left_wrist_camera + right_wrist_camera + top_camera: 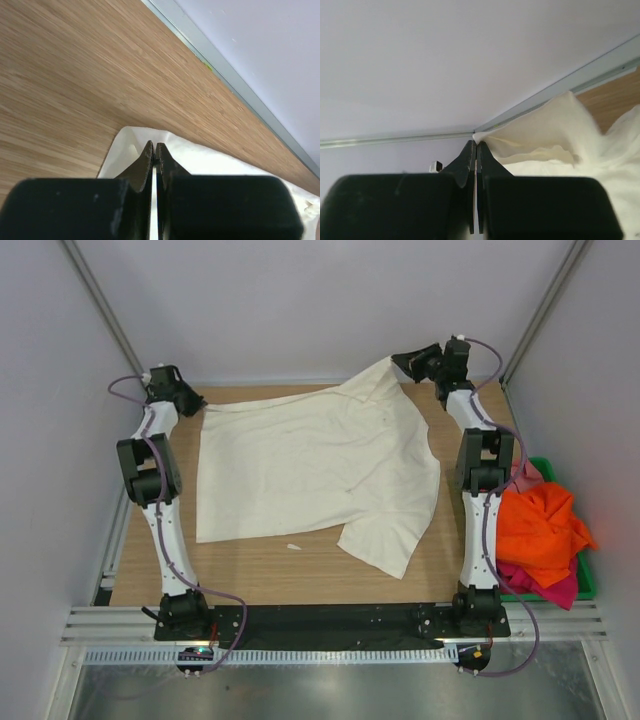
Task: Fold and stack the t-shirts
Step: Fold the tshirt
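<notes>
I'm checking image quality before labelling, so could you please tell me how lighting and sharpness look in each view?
Top external: even light, sharp throughout, only soft shadows under the cream-white t-shirt. Left wrist: table grain crisp, the left gripper dark with little detail, cloth nearly washed out. Right wrist: the right gripper equally dark, shirt folds readable.

A cream-white t-shirt (310, 465) lies spread on the wooden table (300, 580), a small white scrap (293, 546) just beside its hem.
</notes>
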Available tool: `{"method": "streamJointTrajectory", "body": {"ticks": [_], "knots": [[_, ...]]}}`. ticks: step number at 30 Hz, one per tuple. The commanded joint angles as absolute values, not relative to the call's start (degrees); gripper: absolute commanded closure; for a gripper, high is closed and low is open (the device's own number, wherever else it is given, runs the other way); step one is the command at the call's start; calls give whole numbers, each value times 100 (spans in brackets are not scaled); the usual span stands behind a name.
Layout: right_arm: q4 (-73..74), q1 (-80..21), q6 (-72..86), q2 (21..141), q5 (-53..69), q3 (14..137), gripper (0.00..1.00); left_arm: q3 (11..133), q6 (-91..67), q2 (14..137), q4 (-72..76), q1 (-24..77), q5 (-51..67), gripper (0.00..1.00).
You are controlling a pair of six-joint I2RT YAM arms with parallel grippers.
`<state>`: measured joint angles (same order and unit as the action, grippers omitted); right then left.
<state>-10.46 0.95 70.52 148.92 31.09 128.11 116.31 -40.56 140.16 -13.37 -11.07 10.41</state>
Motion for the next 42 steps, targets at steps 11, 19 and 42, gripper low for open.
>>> {"method": "streamJointTrajectory", "body": {"ticks": [11,19,42], "knots": [[1564,123,6663,12103,2786,10399,99,11356,-3718,12877,-2944,-1274,1266,100],[2013,114,6284,11348,2698,9467,99,11242,-3261,12727,-3629,-1389,1327,100],[2540,158,5915,10327,2444,8613,99,10942,-2690,12639,-4429,-1389,1310,100]]}}
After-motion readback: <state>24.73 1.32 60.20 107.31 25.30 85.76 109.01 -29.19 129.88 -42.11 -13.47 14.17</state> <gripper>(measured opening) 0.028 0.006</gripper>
